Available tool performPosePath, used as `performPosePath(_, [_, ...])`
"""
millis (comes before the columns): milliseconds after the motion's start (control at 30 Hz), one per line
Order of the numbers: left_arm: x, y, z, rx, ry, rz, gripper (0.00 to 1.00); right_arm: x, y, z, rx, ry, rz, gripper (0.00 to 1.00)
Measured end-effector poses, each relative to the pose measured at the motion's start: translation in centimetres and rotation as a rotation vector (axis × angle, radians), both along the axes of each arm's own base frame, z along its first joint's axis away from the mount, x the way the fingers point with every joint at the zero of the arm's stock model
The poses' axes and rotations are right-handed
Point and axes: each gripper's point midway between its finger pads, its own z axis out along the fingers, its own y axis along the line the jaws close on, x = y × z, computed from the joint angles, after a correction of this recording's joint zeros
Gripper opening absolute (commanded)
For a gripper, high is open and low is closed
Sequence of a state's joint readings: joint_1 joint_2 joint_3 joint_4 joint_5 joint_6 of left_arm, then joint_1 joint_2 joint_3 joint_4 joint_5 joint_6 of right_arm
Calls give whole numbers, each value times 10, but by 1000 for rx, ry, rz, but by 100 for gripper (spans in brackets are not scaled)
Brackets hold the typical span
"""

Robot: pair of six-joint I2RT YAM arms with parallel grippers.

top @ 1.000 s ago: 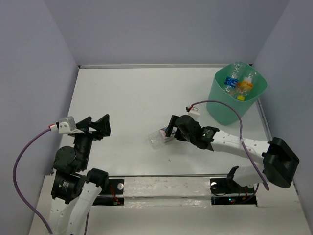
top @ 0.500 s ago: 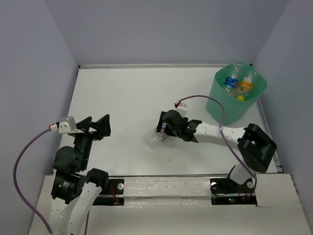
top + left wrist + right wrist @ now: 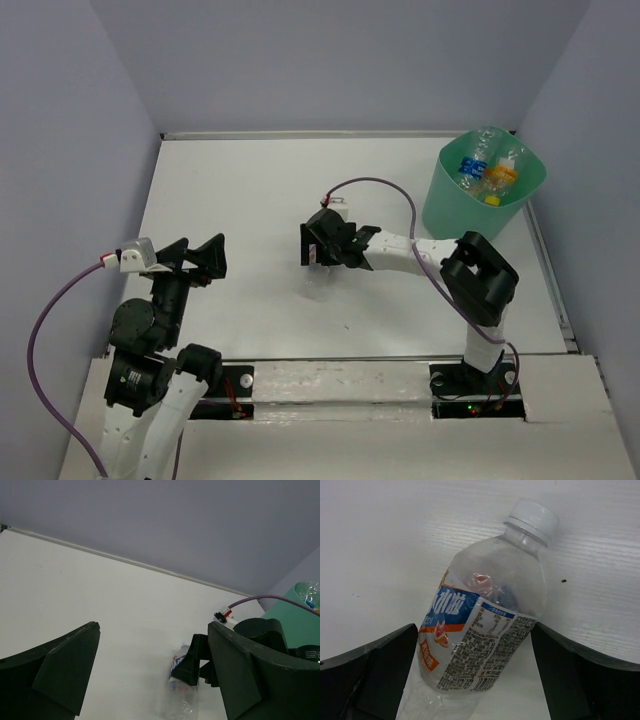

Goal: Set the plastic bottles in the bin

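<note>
The right gripper's (image 3: 474,627) fingers (image 3: 375,670) stand spread wide. A plastic bottle (image 3: 485,580) lies on its side between them, unclamped. The wrist view alone shows its crinkled clear wall, white cap (image 3: 532,517) and blue, orange and white label (image 3: 470,645). From above it is a pale blur on the white table (image 3: 240,190), well left of the bin (image 3: 470,225). That mint-green bin, rounded-square at the rim, holds other bottles (image 3: 487,172). The left gripper (image 3: 190,258), farthest from the bin, gapes empty.

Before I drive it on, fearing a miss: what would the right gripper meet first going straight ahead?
Probably the labelled plastic bottle, lying on the table centred between the right gripper's open jaws; how near it is remains unclear.
</note>
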State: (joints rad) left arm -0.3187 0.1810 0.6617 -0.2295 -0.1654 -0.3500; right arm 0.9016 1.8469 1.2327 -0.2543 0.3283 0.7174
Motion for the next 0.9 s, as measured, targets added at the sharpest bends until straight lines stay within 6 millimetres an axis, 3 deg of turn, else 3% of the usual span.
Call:
performPosePath(100, [0,0,0,0,0,0,99,-1,8,-11,-48,29,73,95])
performPosePath(200, [0,0,0,0,0,0,99,-6,3,-22,-100,55,116,91])
performPosePath(300, [0,0,0,0,0,0,99,-11,-5,-26,-151,70,151,72])
performPosePath(400, [0,0,0,0,0,-1,99,-11,-6,-24,-172,66,169,64])
performPosePath(633, [0,0,0,0,0,-2,99,2,-7,-2,-214,-10,204,62])
performPosePath(700, [0,-1,0,0,-1,-4,99,5,-14,17,-233,-55,204,61])
performPosePath(800, [0,-1,0,1,-1,-6,99,19,-36,89,-240,-215,163,59])
performPosePath(833, [0,-1,0,1,-1,-6,99,25,-45,126,-206,-285,133,59])
performPosePath(900, [0,-1,0,0,-2,-7,99,45,-81,207,-140,-449,37,57])
